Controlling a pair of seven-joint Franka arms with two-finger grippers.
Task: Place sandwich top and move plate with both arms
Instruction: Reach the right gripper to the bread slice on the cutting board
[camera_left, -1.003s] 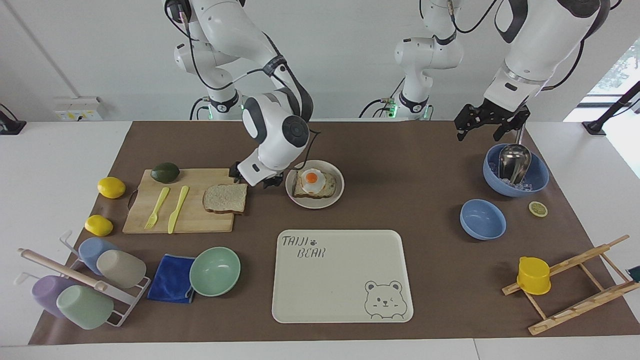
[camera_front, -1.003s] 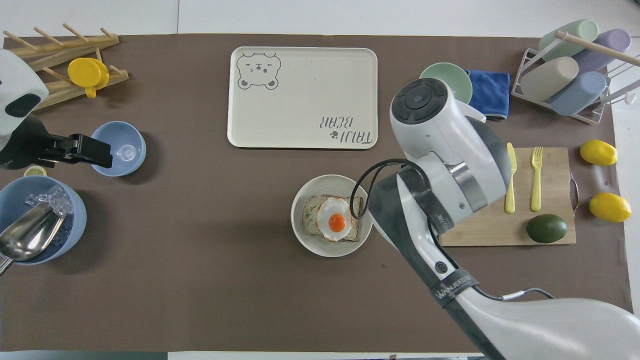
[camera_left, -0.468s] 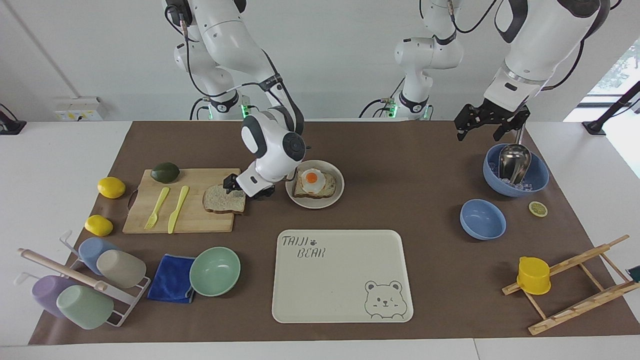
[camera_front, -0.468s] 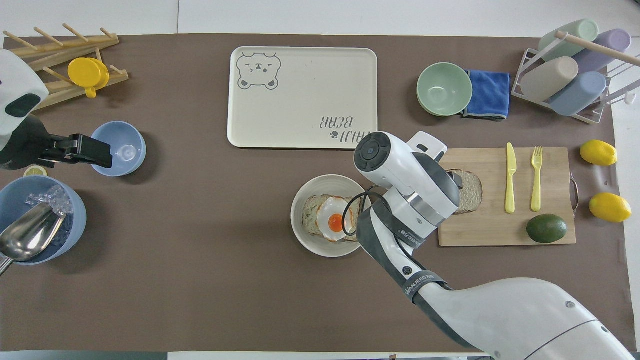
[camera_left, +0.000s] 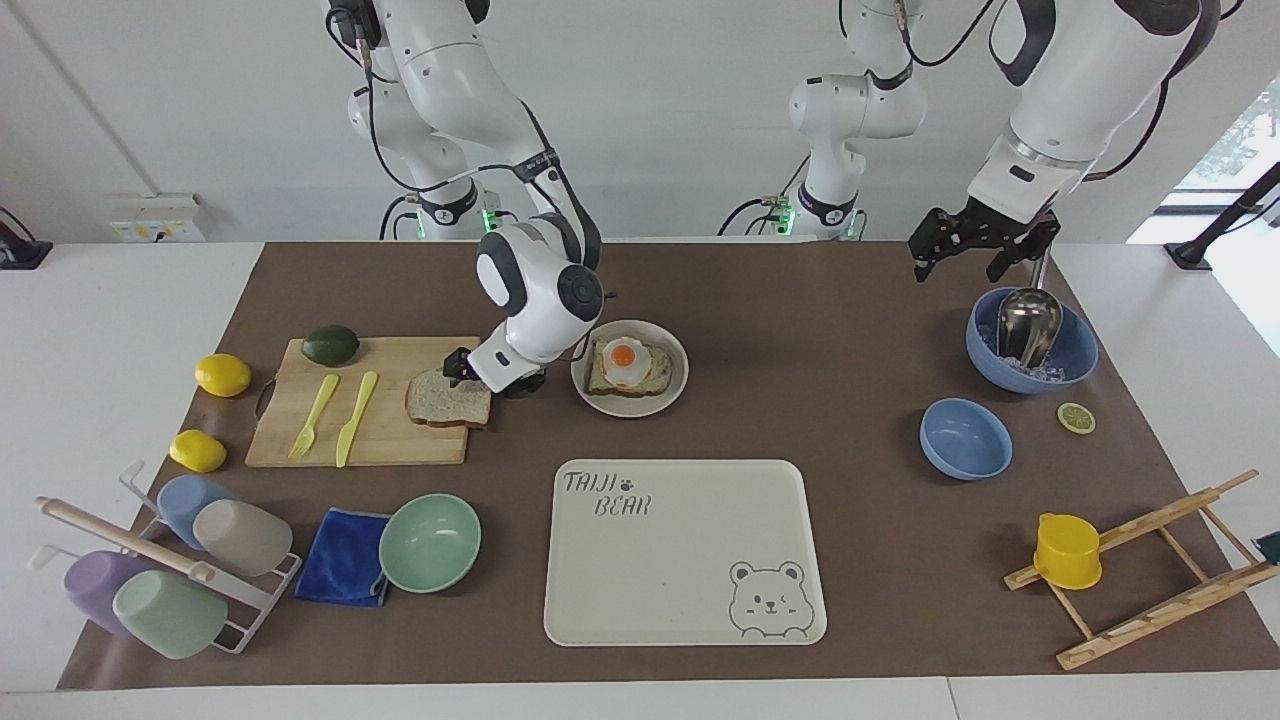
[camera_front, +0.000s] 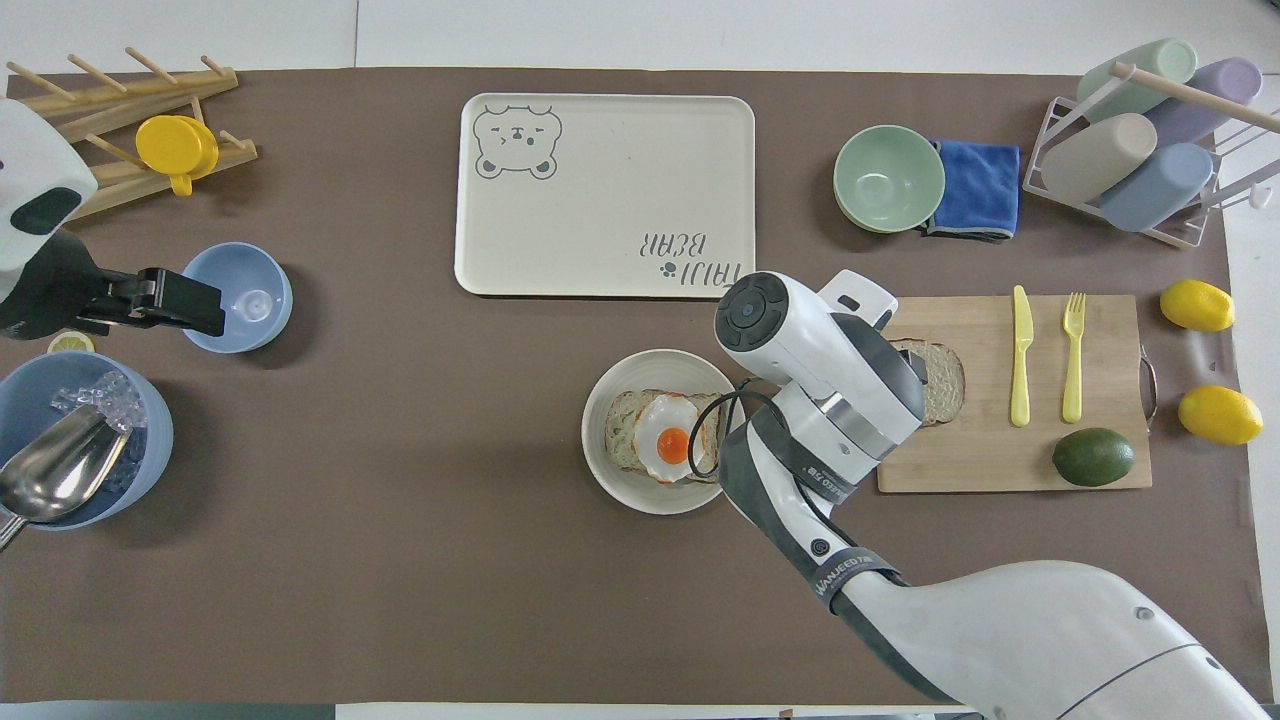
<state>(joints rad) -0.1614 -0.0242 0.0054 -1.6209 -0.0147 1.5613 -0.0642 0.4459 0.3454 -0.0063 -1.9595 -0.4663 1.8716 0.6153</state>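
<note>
- The right arm (camera_left: 540, 290) has swung down over the last second. Its wrist has dropped from above the gap between board and plate to just over the board's three o'clock end, facing view.
- The left arm (camera_left: 1060, 90) waits. It has not shifted, and its left gripper (camera_left: 978, 250) hangs with jaws spread over the table at the six o'clock side of the ice bowl (camera_left: 1078, 362).
- The tray (camera_left: 685, 625) lies bare at the plate's six o'clock, a likely goal for the two-arm carry.
- The board (camera_left: 400, 450) sits at the plate's nine o'clock.
- The plate (camera_left: 674, 393) has not moved. It holds the egg slice (camera_left: 625, 365) and has no lid of bread yet.
- The sandwich top (camera_left: 440, 405) lies flat on the board's three o'clock end, where it was a second ago. It is not yet lifted.
- The right gripper (camera_left: 495, 380) is now down at the top's three o'clock edge, jaws spread, fingertips at or just above the crust. Whether they touch it I cannot tell.
- My reading: the reach is over and the pinch is due. A flat slice gives little to grip, so the fingers may push it along the board instead of catching its edge.
- The placing and the plate move remain.
</note>
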